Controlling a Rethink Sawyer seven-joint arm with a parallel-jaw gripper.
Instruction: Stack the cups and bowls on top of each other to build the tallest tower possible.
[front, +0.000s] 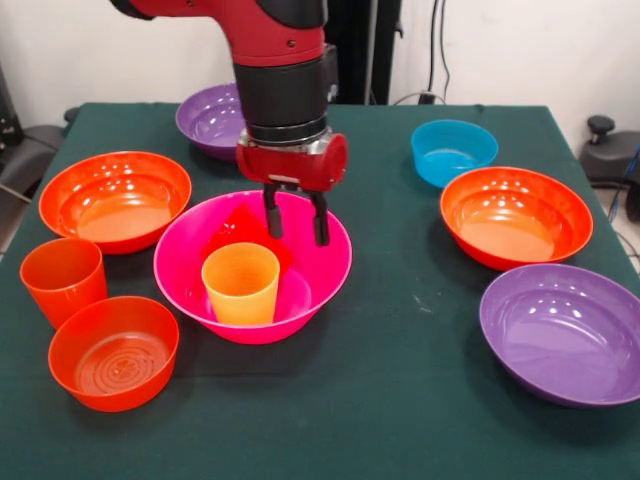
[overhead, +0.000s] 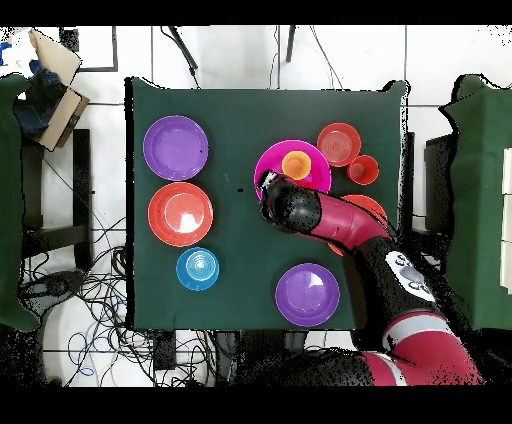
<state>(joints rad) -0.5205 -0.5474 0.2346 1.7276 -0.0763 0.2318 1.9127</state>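
I have the red and black arm reaching down over the green-covered counter (front: 400, 400), with its tool (front: 296, 218) hanging just above the far inner wall of the big deep pink glossy plastic bowl (front: 320, 265). The two dark fingers (front: 272, 215) stand apart with only air between them, so the tool is partly open and has hold of nothing.

Inside the pink bowl stands a yellow-orange ribbed plastic tumbler (front: 240, 283), upright, mouth up, toward the bowl's near side. Behind it I can make out something red (front: 240, 228) low in the bowl, but I cannot tell its shape.

In the front view, left of the pink bowl, a wide orange glossy bowl (front: 115, 198) sits farther back, an orange-red ribbed tumbler (front: 63, 280) stands upright beside the pink bowl, and a small orange bowl (front: 113, 352) sits nearest the camera, close to the tumbler. A purple bowl (front: 208, 120) lies behind the arm. To the right, well apart from the pink bowl, sit a small blue bowl (front: 452, 152), a second wide orange bowl (front: 515, 216) and a second purple bowl (front: 565, 332).
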